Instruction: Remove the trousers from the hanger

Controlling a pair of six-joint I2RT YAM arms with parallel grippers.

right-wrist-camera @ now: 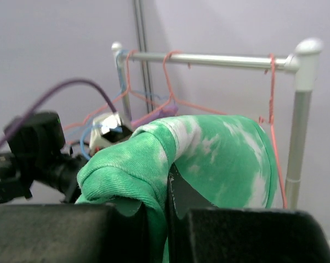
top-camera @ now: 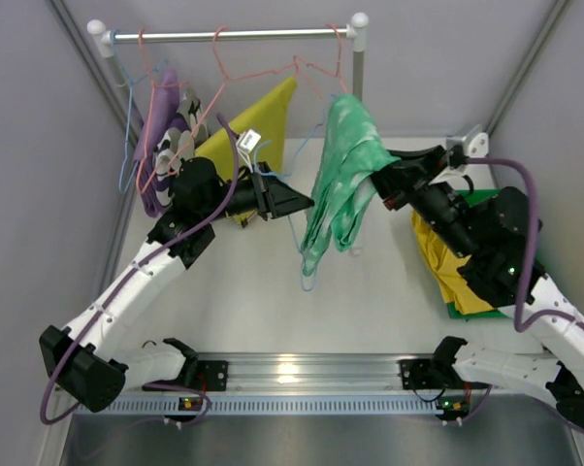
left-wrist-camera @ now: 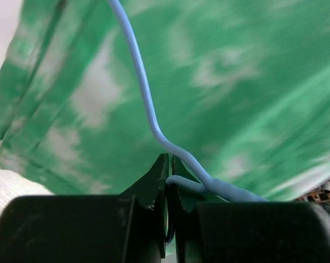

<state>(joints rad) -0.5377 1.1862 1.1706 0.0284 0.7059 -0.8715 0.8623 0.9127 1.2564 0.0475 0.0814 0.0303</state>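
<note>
Your left gripper (left-wrist-camera: 169,164) pinches the blue hanger (left-wrist-camera: 141,82) tight; your right gripper (right-wrist-camera: 167,175) pinches the green trousers (top-camera: 345,165). The white table (top-camera: 243,301) lies below both.

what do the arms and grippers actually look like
Both the left arm and right arm have white links with bulky black joints. A purple cable loops along each. The left gripper and right gripper are black, with wedge-shaped fingers tapering to thin tips. A small red light glows on the right arm.
</note>
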